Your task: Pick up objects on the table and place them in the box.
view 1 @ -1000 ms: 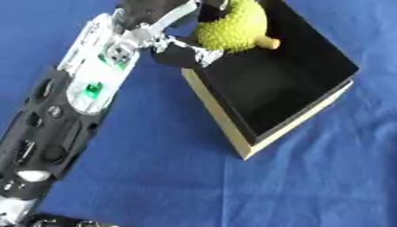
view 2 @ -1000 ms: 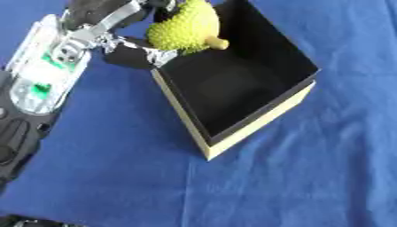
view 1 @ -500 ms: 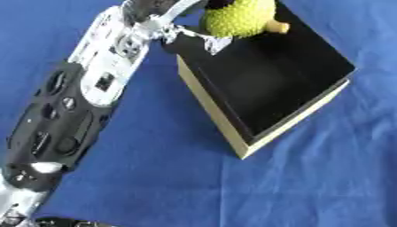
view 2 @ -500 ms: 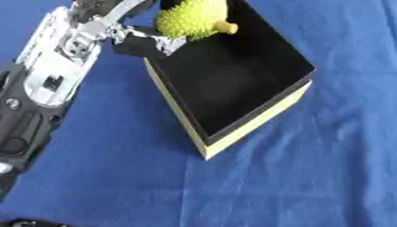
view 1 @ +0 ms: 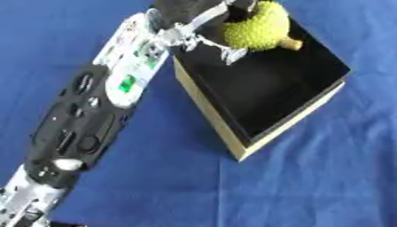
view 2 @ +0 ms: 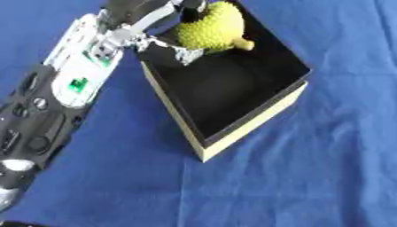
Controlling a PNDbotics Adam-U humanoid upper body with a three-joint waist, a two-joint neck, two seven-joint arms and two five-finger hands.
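A spiky yellow-green durian-like fruit point(view 1: 256, 32) with a short tan stem sits over the far part of the black box point(view 1: 310, 102), which has pale tan outer walls. My left hand point(view 1: 203, 26) reaches in from the upper left over the box's far-left corner, and its fingers are curled round the fruit's left side. The hand's top runs out of the picture. The inside of the box is dark and shows nothing else. My right hand is in neither view.
My long black and silver left arm point(view 1: 101, 111) lies diagonally across the blue cloth point(view 1: 325, 186) from the lower left to the box. Blue cloth stretches on all sides of the box.
The whole picture has shifted, so the head moved. The fruit sits a little lower and deeper over the box than half a second ago, still held by the left hand.
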